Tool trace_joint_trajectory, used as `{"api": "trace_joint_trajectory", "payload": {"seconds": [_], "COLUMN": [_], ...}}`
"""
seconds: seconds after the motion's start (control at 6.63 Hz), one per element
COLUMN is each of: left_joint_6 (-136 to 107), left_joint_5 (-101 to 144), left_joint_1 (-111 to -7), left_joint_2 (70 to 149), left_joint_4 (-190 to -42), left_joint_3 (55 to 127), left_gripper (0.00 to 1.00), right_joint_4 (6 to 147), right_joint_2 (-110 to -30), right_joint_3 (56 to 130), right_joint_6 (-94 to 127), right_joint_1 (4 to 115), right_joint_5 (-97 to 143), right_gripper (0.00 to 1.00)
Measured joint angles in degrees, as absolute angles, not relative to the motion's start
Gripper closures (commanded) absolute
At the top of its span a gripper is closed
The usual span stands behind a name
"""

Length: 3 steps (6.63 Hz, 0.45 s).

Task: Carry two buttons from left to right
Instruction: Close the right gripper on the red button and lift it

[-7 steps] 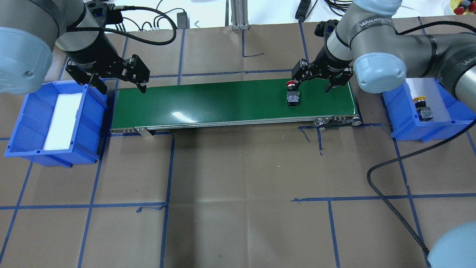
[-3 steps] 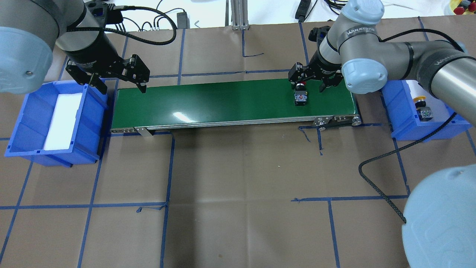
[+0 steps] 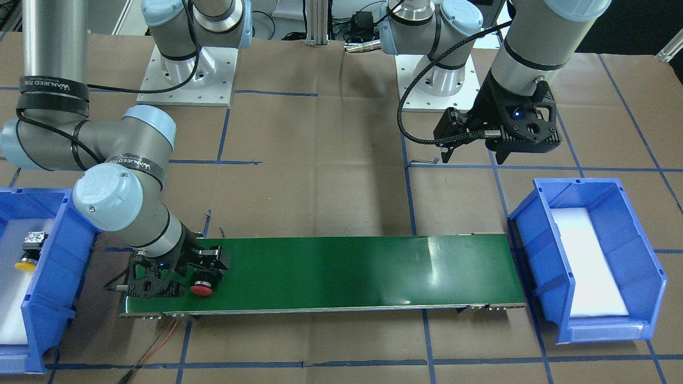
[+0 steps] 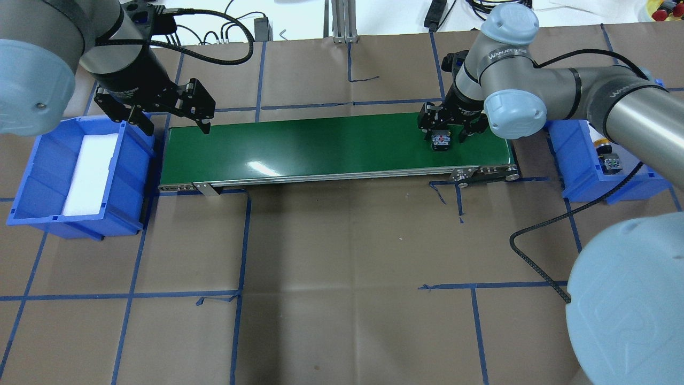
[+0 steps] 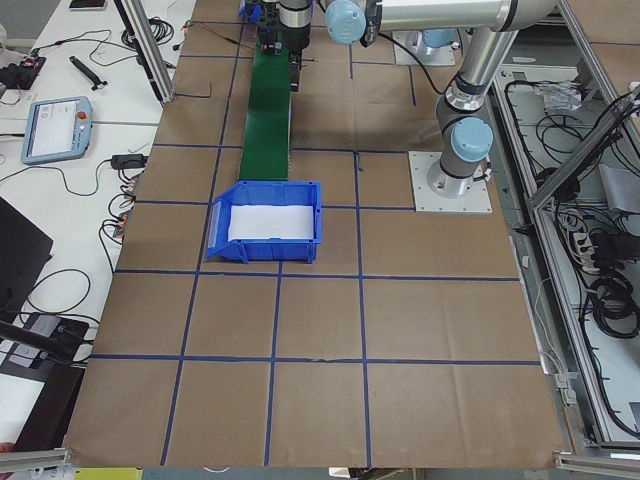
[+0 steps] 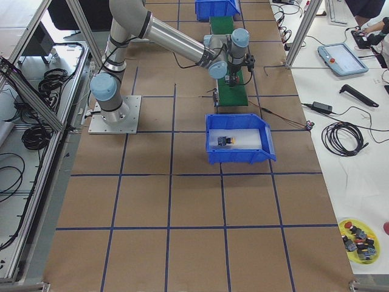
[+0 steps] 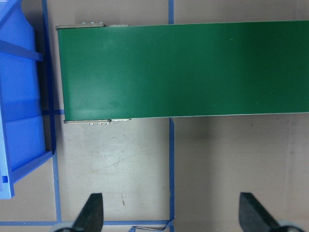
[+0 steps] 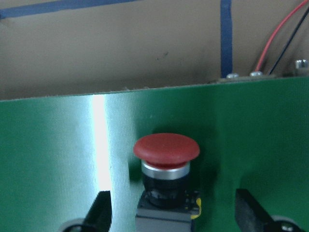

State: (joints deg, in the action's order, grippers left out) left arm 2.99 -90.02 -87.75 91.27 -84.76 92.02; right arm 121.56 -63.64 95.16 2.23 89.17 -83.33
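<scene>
The red-capped button (image 4: pixel 441 140) lies on its side on the green conveyor belt (image 4: pixel 320 147), near the belt's right end. My right gripper (image 4: pixel 444 136) is low over it, open, with a finger on each side. In the right wrist view the red cap (image 8: pixel 166 147) sits between the fingers (image 8: pixel 100 211), with a gap on both sides. The front view also shows the red button (image 3: pixel 202 288). The yellow-capped button (image 4: pixel 606 153) lies in the right blue bin (image 4: pixel 574 166). My left gripper (image 4: pixel 176 127) is open and empty, above the belt's left end.
The left blue bin (image 4: pixel 32 182) holds only a white foam pad. A black cable (image 4: pixel 539 267) hangs in the air from my right arm. The belt's metal frame (image 4: pixel 331 176) runs along its front edge.
The red button has travelled right along the belt. My right gripper has come down so that its fingers straddle the button. The left arm has not moved.
</scene>
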Motion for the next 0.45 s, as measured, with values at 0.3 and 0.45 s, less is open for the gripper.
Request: {"api": "trace_joint_trajectory", "payload": {"seconds": [0.3,0.45], "left_joint_6": [3.0,3.0], "left_joint_5": [-90.0,-90.0], "left_joint_1": [-87.7,-87.7], "left_joint_2": [91.1,91.1], "left_joint_4": [-84.7,-84.7], "left_joint_3": [92.1,92.1], "left_gripper": [0.0,0.0], "right_joint_4": [115.9,113.3], "right_joint_2": [-64.3,-65.1], "right_joint_3": [94.3,93.5], "right_joint_6": [2.3,2.3], "right_joint_1": [89.2,89.2], "right_joint_5": [-85.3,-86.0], "right_gripper": [0.99,0.99]}}
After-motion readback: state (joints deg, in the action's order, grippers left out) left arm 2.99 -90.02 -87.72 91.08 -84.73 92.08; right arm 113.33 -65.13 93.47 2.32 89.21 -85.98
